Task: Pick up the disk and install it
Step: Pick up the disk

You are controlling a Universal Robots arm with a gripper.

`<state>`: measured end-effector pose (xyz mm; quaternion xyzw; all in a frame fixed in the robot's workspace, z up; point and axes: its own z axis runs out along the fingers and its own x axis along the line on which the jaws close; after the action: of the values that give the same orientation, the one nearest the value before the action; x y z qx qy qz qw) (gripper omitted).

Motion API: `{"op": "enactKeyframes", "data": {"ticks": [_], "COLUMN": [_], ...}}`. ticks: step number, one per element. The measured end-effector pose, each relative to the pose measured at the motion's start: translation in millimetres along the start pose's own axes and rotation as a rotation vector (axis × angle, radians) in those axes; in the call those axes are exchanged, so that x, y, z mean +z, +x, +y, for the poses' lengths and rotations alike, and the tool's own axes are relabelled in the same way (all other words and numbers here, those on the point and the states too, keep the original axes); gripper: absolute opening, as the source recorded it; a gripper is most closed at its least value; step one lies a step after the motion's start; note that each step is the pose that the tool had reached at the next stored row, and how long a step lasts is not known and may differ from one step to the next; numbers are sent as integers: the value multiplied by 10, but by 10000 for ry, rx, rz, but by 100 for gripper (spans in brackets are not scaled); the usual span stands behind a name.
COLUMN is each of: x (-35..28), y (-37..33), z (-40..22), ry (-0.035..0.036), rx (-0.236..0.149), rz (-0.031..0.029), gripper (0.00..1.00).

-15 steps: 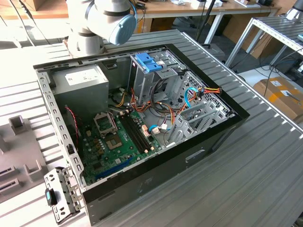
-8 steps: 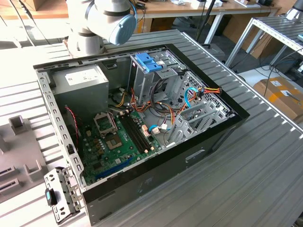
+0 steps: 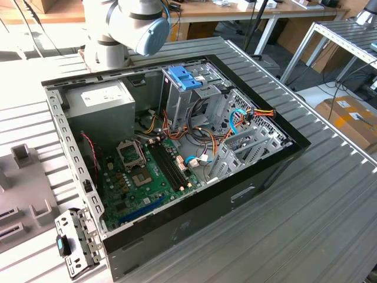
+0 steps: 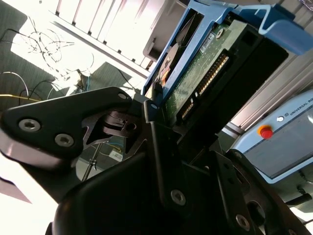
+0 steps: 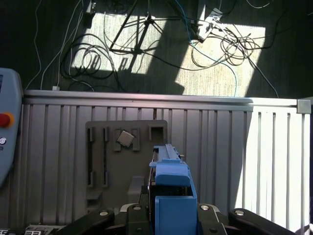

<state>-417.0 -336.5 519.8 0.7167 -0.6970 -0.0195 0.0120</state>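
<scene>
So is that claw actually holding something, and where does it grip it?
Yes, the gripper holds the disk, set in a blue bracket, clamped from both sides at the end nearest the wrist.

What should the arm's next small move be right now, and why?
Probably carry the disk toward the drive cage in the open computer case: the end effector grips it in its blue bracket, held above the grey fixture tray, not yet at the case.
</scene>
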Motion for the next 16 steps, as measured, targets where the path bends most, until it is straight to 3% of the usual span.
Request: {"op": "enactKeyframes", "data": {"ticks": [16], "x": [-6], "y": [57], "z": [-121], "ry": [-1], "rx": [0], "rz": [0], "gripper": [36]}}
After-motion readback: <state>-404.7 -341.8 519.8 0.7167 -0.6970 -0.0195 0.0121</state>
